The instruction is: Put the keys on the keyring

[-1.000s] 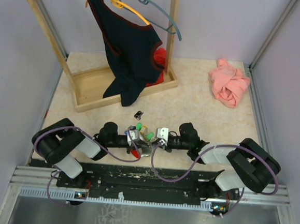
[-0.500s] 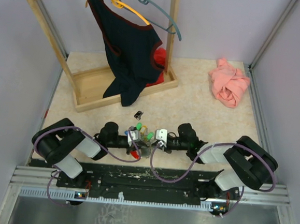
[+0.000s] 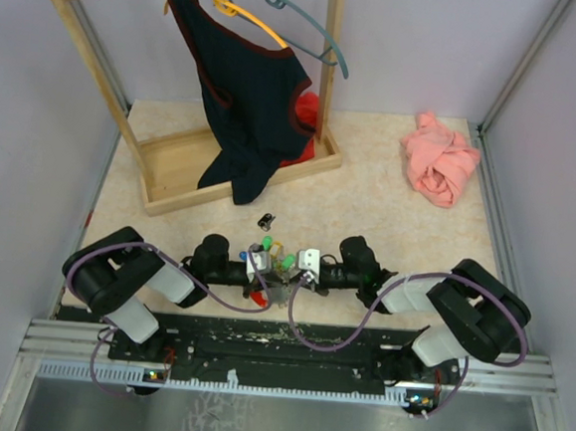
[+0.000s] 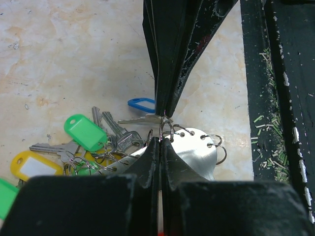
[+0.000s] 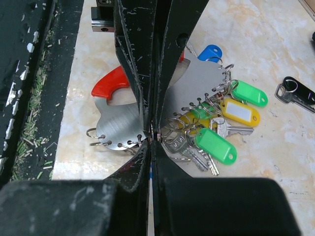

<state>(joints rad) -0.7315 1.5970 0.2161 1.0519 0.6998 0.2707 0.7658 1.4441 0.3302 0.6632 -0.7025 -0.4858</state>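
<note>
The keys (image 3: 276,265), bunched by a metal plate (image 5: 118,120) at the middle of the counter's near edge, have not stirred; only the right arm has crept slightly inward. The left end effector (image 4: 160,142) and the right end effector (image 5: 151,135) stay closed, tips meeting at a small ring (image 4: 166,129) on the plate, so the threading looks unfinished.

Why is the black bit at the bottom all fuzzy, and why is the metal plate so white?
Left wrist view: the left tool is too near the lens, so it blurs; the keys look sharp; the plate glares white. Right wrist view: same blur low down, plate plain grey. Top view: even light, keys tiny.
</note>
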